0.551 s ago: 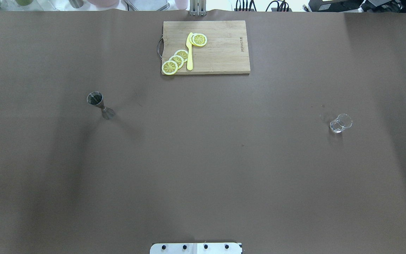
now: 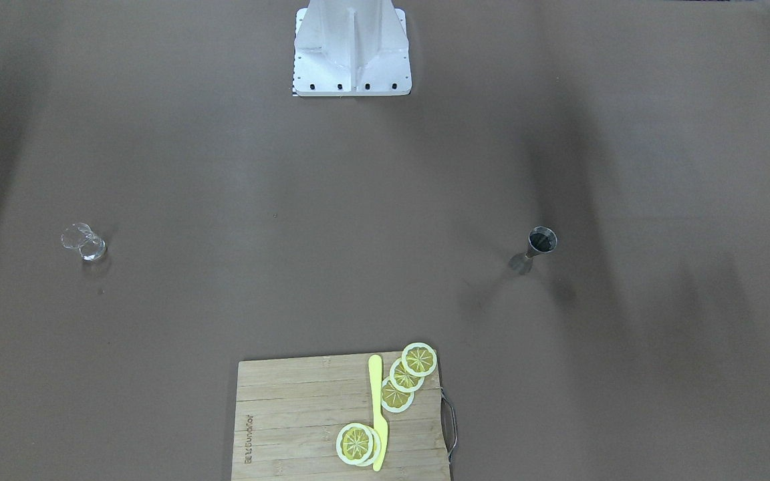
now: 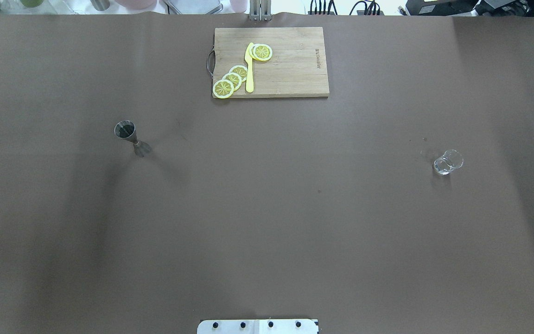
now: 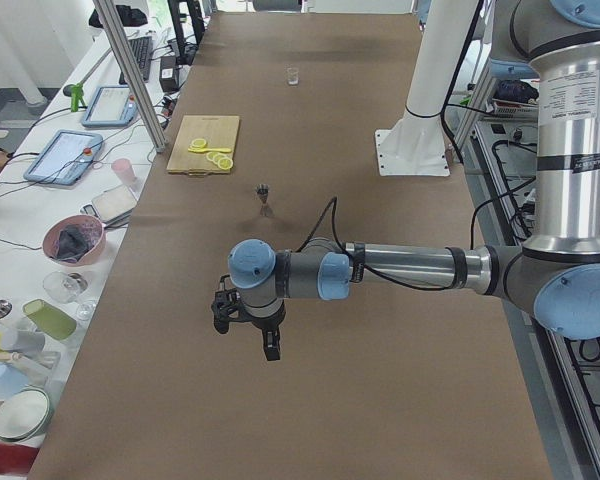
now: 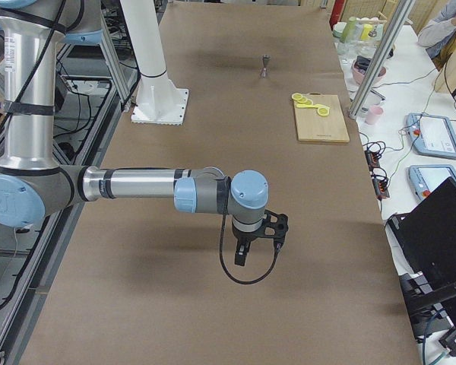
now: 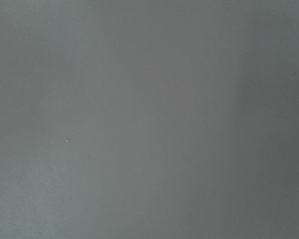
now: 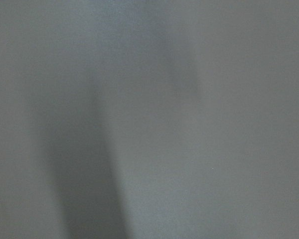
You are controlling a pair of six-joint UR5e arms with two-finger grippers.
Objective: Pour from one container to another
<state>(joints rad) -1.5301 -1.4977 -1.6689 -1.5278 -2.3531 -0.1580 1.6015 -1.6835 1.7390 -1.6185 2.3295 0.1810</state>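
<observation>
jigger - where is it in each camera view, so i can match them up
Front-facing: jigger right of centre, above and right of the cutting board.
Overhead: jigger left of centre, below and left of the board.
Exterior left: jigger upper middle, right of and nearer than the board.
Exterior right: jigger near the top, left of and beyond the board.
Left wrist: not in it.
Right wrist: not in it.
Shared landmark: the cutting board.

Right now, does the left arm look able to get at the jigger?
Probably yes: the jigger stands alone on bare table on that arm's side, and nothing lies between it and the left end effector.
</observation>
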